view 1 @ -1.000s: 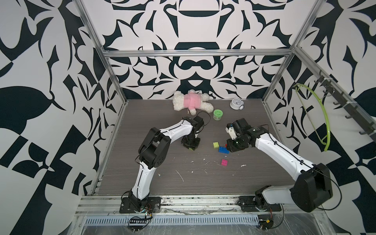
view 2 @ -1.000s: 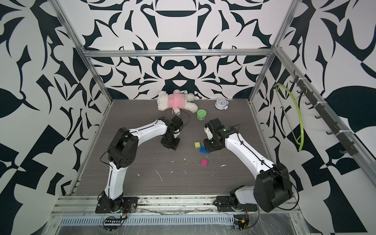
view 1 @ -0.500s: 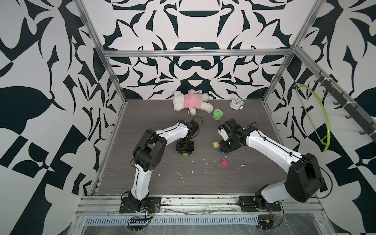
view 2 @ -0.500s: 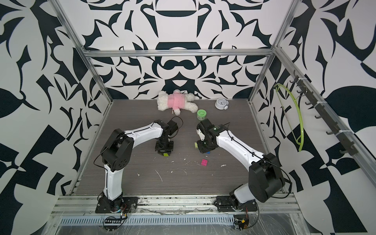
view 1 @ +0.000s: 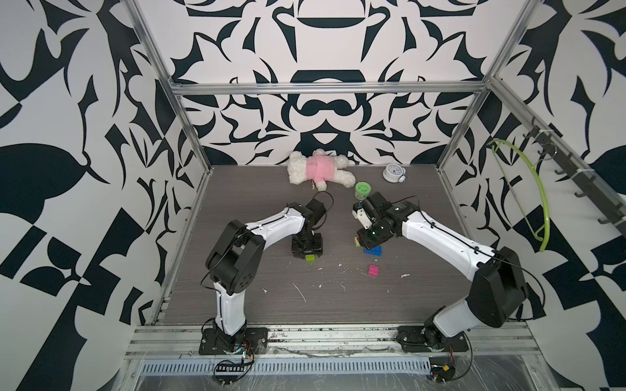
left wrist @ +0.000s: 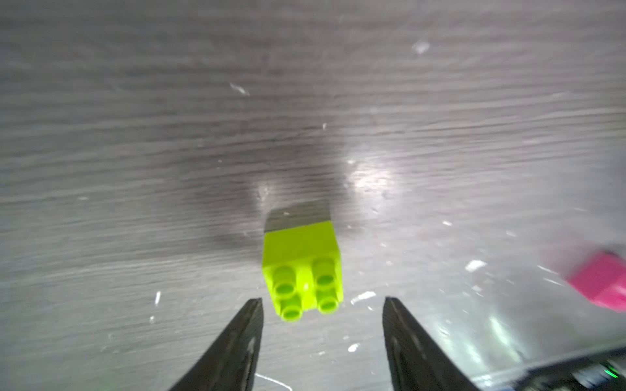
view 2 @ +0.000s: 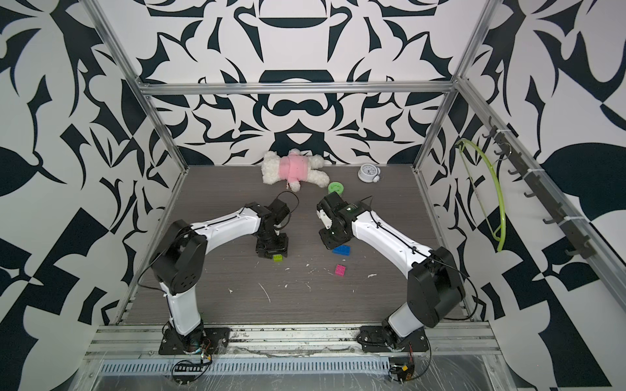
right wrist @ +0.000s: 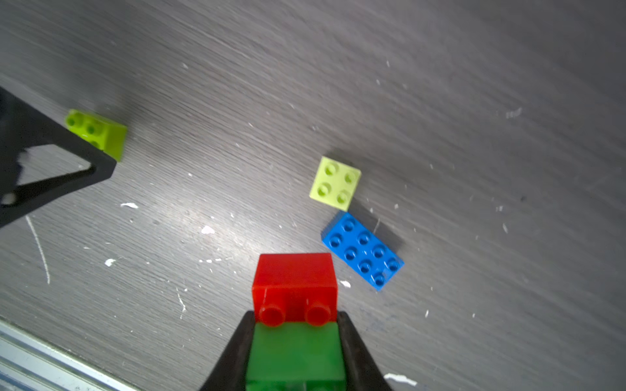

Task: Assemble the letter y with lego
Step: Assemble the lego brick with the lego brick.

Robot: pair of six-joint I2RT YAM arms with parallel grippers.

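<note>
My left gripper is open, low over the table. A yellow-green lego brick stands upright just past its fingertips, free of them. My right gripper is shut on a green brick that is joined to a red brick. Close beside it, a second yellow-green square and a longer blue brick lie on the table. In both top views a pink brick lies nearer the front. No letter y is in view.
A plush toy, a green round jar and a small clock stand along the back of the table. White flecks dot the wood surface. A green hoop hangs on the right wall.
My left gripper came toward the front, lowered and opened, letting go of the yellow-green brick. My right gripper drifted left with its green and red bricks.
</note>
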